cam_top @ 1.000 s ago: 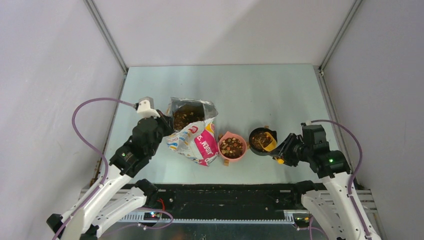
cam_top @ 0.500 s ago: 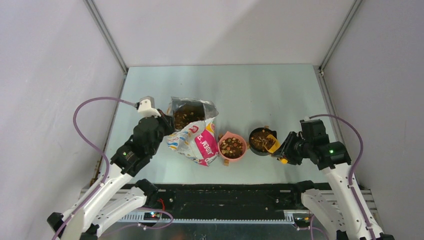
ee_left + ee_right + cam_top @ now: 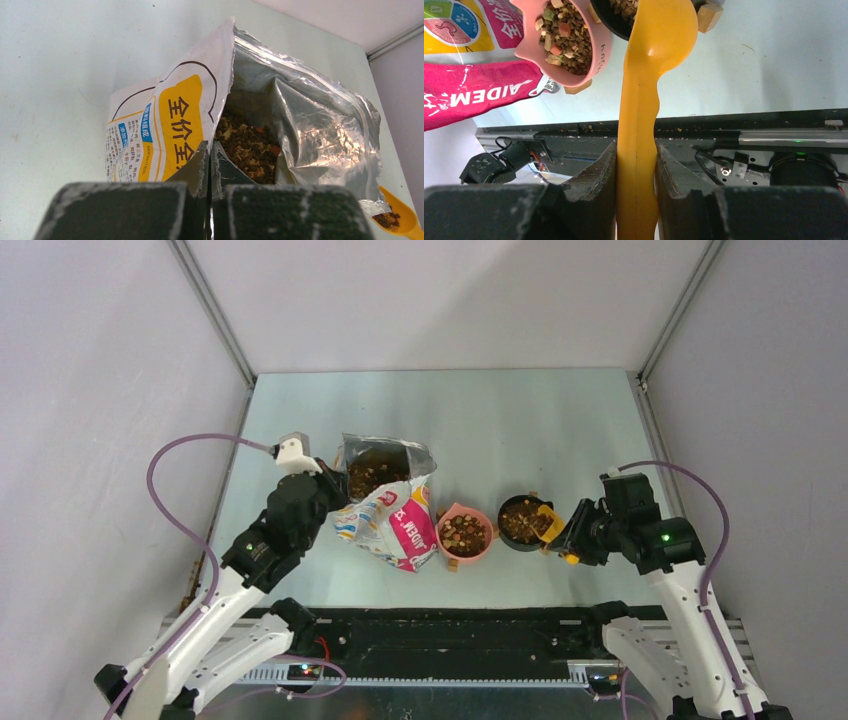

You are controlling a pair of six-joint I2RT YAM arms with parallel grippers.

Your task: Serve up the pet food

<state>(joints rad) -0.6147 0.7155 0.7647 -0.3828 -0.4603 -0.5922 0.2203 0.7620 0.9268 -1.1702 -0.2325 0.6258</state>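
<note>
My right gripper [image 3: 636, 165], clamped on the yellow scoop [image 3: 659, 45], has eased back over the black bowl [image 3: 503, 512], probably finishing the kibble [image 3: 518, 525] pour. My left gripper [image 3: 209, 160] pinches the bag [image 3: 165, 115].

bag [image 3: 385, 522]: we see glossy white, yellow and pink with blue print outside, crinkled silver foil inside.
pet food [image 3: 566, 36]: we make out brown and tan pellets with a few orange and green bits.
pink bowl [image 3: 600, 50]: we find it pink with small dark lettering.
black bowl [image 3: 503, 515]: we see black.
scoop [image 3: 638, 130]: we see plain orange-yellow.
counter [image 3: 520, 420]: we see pale grey-green.
</note>
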